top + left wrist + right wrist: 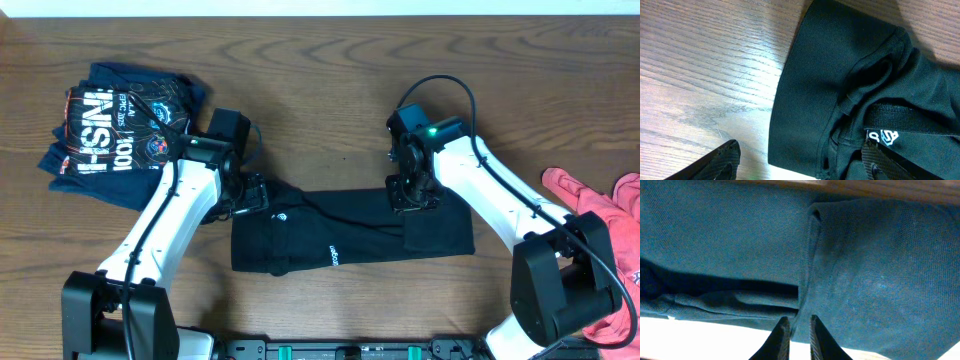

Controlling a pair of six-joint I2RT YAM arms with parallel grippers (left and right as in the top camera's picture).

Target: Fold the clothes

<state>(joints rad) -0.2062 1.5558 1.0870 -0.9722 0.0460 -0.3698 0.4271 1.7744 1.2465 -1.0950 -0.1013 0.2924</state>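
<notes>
left jaws wide, empty, over black T-shirt [350,228] edge | right jaws near-closed at fold, hold unclear

Overhead: straight down, far, whole table [330,80]. Wrist views: close, downward, opposite ends of black T-shirt [345,235].

Navy shirt [118,128]: "INISH", "1001", rest illeg.

Left arm [165,235] rises from the near-left base and slants right, wrist bent down. The left gripper [800,146] has its jaws spread wide. Right arm [495,195] slants left from the near-right base. The right gripper [799,319] shows its fingers nearly together with a slim gap; grip indiscernible.
</notes>
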